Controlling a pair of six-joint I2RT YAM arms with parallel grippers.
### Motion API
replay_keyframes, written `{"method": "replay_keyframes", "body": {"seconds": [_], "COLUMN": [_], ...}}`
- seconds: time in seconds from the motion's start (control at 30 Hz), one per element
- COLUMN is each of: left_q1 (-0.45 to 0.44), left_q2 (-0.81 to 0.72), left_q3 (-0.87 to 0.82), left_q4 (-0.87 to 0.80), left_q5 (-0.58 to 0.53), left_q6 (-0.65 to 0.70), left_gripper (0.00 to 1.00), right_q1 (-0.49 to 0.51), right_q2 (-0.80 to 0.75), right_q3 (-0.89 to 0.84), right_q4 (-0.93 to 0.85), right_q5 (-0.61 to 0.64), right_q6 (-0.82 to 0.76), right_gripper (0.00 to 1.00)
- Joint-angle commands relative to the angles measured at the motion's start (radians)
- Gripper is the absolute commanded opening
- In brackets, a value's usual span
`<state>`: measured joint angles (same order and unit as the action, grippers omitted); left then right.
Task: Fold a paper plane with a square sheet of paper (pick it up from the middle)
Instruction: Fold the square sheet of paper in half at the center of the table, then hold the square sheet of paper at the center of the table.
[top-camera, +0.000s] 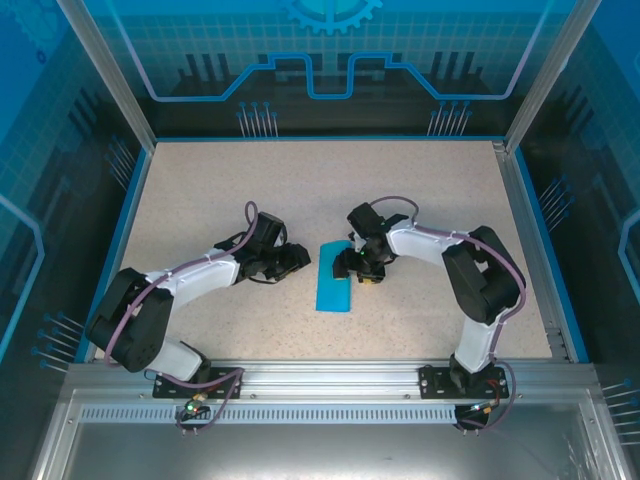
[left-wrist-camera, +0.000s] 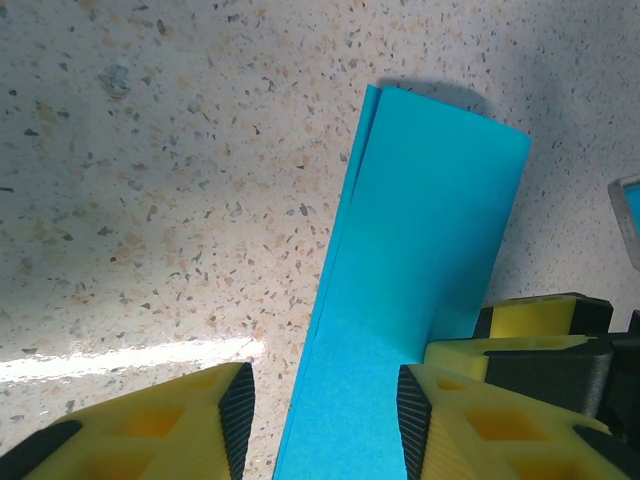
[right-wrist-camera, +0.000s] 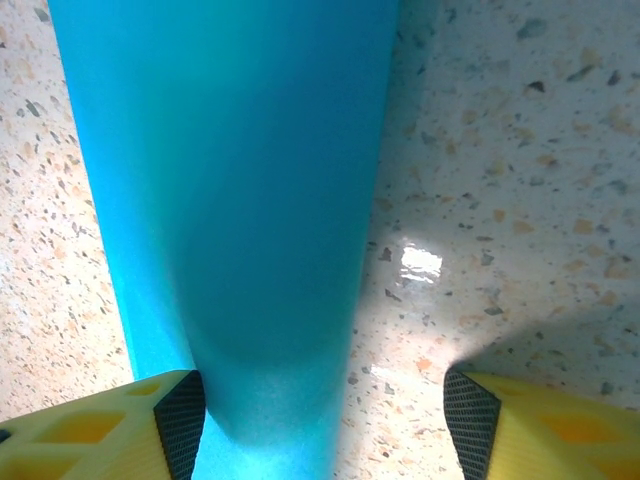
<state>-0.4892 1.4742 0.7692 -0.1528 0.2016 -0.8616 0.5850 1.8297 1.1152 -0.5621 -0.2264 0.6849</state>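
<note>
The sheet of paper (top-camera: 333, 280), bright cyan and folded in half to a narrow strip, is laid flat on the speckled counter (top-camera: 200, 190), between the two tools. The left tool (left-wrist-camera: 322, 395) is held just left of the sheet with its fingers parted. The sheet's near end is seen through that gap, and nothing is gripped. The right tool (right-wrist-camera: 322, 400) is set over the sheet's right edge, its jaws spread wide and closed on nothing. One finger (right-wrist-camera: 180, 425) appears to rest at the sheet's surface, though contact cannot be confirmed in so close and soft a view.

At the sheet's far end the two layers are not flush: a sliver of the lower layer is exposed along the left edge. Near the right tool the upper layer looks bowed upward. The crease is therefore judged to be only partly set, and with neither tool clamped the fold may spring apart.

If a finger is dragged across the sheet, the thin paper may be slid or turned on the smooth counter, since it is pinned by nothing. If only the upper layer is pinched, the fold would be pulled open. Any offset left uncorrected would be carried into later folds, and a lopsided plane would result.
</note>
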Motion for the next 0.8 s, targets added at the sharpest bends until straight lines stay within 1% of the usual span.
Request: {"method": "replay_keyframes", "body": {"seconds": [0.0, 0.23, 0.47, 0.63, 0.77], "left_q1": [-0.007, -0.007, -0.007, -0.007, -0.007], "left_q2": [0.004, 0.026, 0.038, 0.046, 0.060], "left_q3": [-0.010, -0.001, 0.000, 0.003, 0.008], "left_q4": [-0.016, -0.005, 0.005, 0.010, 0.019], "left_q5": [-0.006, 0.019, 0.032, 0.039, 0.053], "left_q6": [0.006, 0.011, 0.016, 0.017, 0.017], "left_gripper": [0.45, 0.45, 0.45, 0.45, 0.44], "right_q1": [0.019, 0.025, 0.038, 0.040, 0.042], "right_q2": [0.051, 0.094, 0.118, 0.131, 0.141], "right_q3": [0.016, 0.049, 0.089, 0.104, 0.112], "right_q4": [-0.057, -0.090, -0.144, -0.154, -0.167], "right_q5": [0.024, 0.027, 0.055, 0.050, 0.068], "right_q6": [0.016, 0.019, -0.030, -0.066, -0.049], "right_gripper": [0.70, 0.70, 0.71, 0.71, 0.71]}}
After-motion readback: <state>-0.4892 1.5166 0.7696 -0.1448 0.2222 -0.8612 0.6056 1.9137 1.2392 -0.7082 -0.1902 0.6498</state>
